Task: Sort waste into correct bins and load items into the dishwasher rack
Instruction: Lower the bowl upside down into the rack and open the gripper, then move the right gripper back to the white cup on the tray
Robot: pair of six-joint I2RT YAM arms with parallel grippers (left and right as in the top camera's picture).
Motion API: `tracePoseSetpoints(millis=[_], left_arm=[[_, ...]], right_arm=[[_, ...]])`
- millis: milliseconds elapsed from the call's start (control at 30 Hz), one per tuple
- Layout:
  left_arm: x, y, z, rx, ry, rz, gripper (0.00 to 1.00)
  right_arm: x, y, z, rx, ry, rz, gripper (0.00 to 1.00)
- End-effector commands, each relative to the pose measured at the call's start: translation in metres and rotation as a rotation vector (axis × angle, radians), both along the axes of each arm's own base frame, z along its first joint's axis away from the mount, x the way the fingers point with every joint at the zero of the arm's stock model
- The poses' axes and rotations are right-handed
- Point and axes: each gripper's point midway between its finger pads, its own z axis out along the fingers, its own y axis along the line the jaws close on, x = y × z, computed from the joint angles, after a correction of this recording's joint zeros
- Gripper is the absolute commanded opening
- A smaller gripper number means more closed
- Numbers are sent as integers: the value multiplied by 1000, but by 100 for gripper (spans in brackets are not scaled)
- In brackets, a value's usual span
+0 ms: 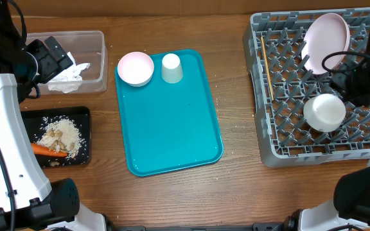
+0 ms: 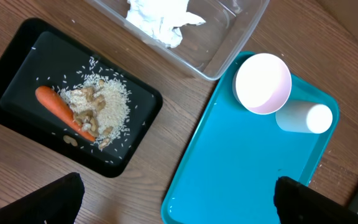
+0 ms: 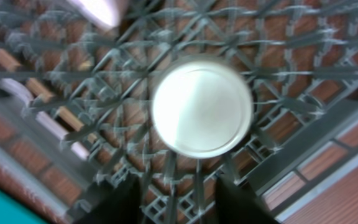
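Observation:
The grey dishwasher rack (image 1: pixel 268 138) on the right holds a round pale pink plate (image 1: pixel 326 40) leaning on its pegs, a thin chopstick (image 1: pixel 266 67) and an upturned white bowl (image 1: pixel 324 112). In the right wrist view that bowl (image 3: pixel 202 112) rests on the rack (image 3: pixel 303 56), ahead of my right gripper (image 3: pixel 182 202), whose fingers stand apart with nothing between them. My left gripper (image 2: pixel 182 205) hangs wide open and empty, high over the table. A pinkish bowl (image 2: pixel 263 83) and a white cup (image 2: pixel 304 117) stand on the teal tray (image 2: pixel 247 174). Crumpled tissue (image 2: pixel 160 18) lies in the clear tub (image 2: pixel 229 46). A carrot (image 2: pixel 64 111) and rice (image 2: pixel 107 102) lie in the black tray (image 2: pixel 23 62).
In the overhead view my left arm (image 1: pixel 5 128) runs along the left edge, its gripper (image 1: pixel 56 54) beside the clear tub (image 1: pixel 95 61). My right gripper (image 1: pixel 342 86) sits over the rack between plate and upturned bowl. Bare wood (image 1: pixel 236 83) separates the teal tray (image 1: pixel 172 128) from the rack.

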Motion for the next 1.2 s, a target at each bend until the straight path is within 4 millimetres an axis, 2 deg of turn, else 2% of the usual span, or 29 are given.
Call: tracePoseSetpoints(millis=[0,133,200,267,300,333,400,467,533,600,633,700,767,867,933,1067,1167], left_arm=[[-1,3,0,4,3,17,100],[-1,3,0,4,3,17,100],[-1,3,0,4,3,17,100],[-1,3,0,4,3,17,100],[-1,3,0,4,3,17,100],[-1,3,0,4,3,17,100],[-1,3,0,4,3,17,100],[-1,3,0,4,3,17,100],[-1,3,0,4,3,17,100],[-1,3,0,4,3,17,100],[-1,3,0,4,3,17,100],[-1,3,0,4,3,17,100],[-1,3,0,4,3,17,100],[-1,3,0,4,3,17,100],[-1,3,0,4,3,17,100],[-1,3,0,4,3,17,100],[-1,3,0,4,3,17,100]], right_arm=[[-5,-25,-28,-42,65,-91,31],[1,-27,-54,-28,81,-93,20],[12,-10,-55,61,31,-41,18],[32,24,-48,216,-68,109,20],[46,54,-41,325,-138,211,26],[61,94,-32,404,-197,313,32],[76,141,-26,410,-241,436,39],[92,214,-15,401,-322,628,63],[99,265,-4,381,-397,747,76],[105,312,6,317,-475,808,93],[109,340,13,260,-536,856,98],[116,378,18,176,-630,898,100],[120,401,13,153,-668,920,100],[138,430,-12,162,-715,944,100],[153,439,-33,155,-740,953,100],[167,446,-64,99,-750,1019,100],[174,446,-79,55,-752,1043,100]])
